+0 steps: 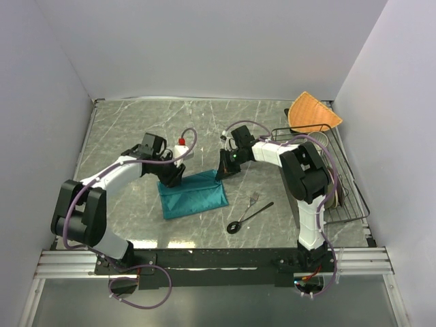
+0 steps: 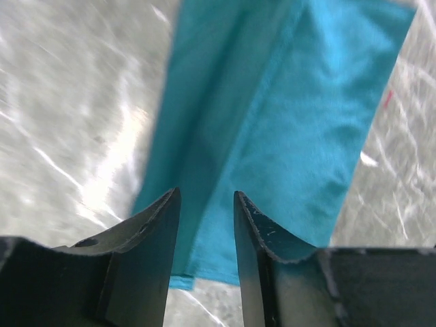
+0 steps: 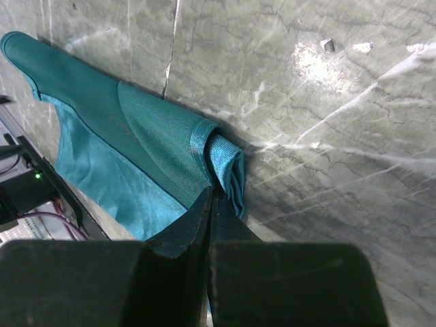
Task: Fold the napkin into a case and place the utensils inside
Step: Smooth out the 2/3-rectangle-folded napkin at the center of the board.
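Observation:
The teal napkin (image 1: 193, 194) lies partly folded on the grey marble table, its right edge lifted. My right gripper (image 3: 211, 196) is shut on that rolled right edge (image 3: 221, 160); the top view shows this gripper (image 1: 223, 170) at the napkin's upper right corner. At the upper left corner is my left gripper (image 1: 170, 176), whose jaws (image 2: 206, 199) stand apart just above the napkin (image 2: 286, 122) with nothing pinched between them. The silver fork (image 1: 254, 199) and the dark spoon (image 1: 248, 218) lie on the table to the right of the napkin.
An orange woven fan-shaped cloth (image 1: 313, 112) rests at the back right, on a wire rack (image 1: 344, 184) along the right wall. A small white piece with a red cap (image 1: 180, 146) is part of the left arm's wrist. White walls close in three sides.

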Available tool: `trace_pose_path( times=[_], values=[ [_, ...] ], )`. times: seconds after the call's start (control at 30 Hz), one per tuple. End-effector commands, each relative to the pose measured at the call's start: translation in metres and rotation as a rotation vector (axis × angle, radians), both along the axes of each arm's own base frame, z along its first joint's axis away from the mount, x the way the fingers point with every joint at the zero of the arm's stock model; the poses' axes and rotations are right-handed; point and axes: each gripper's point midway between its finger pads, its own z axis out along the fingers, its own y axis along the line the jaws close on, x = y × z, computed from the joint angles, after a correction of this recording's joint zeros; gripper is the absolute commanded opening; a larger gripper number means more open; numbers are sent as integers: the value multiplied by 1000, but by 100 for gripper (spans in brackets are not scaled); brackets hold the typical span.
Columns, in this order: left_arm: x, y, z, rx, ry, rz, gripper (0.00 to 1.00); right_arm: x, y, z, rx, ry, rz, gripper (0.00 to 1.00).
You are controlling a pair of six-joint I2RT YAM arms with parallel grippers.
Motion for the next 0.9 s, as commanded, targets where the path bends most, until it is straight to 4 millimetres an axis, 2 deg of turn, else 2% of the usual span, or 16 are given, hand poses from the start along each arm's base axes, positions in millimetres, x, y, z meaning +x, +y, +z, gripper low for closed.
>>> trace_pose_path(
  times=[0.0, 0.13, 0.33, 0.47, 0.53, 0.77, 0.87],
  values=[
    [-13, -2, -6, 20, -11, -56, 45, 20, -5, 30, -8, -104, -2, 0],
    [-35, 1, -19, 84, -6, -143, 45, 21, -4, 34, -15, -115, 18, 0],
    [-55, 8, -42, 187, 39, -216, 31, 23, -7, 36, -36, -131, 41, 0],
    [-62, 18, -61, 259, 97, -217, 22, 23, -9, 39, -47, -151, 64, 0],
    [-62, 20, -66, 273, 117, -206, 20, 23, -12, 38, -58, -153, 72, 0],
    [-59, 20, -69, 289, 136, -185, 18, 21, -15, 35, -76, -168, 102, 0],
    [-55, 12, -54, 238, 99, -183, 24, 21, -13, 33, -68, -163, 91, 0]
  ],
)
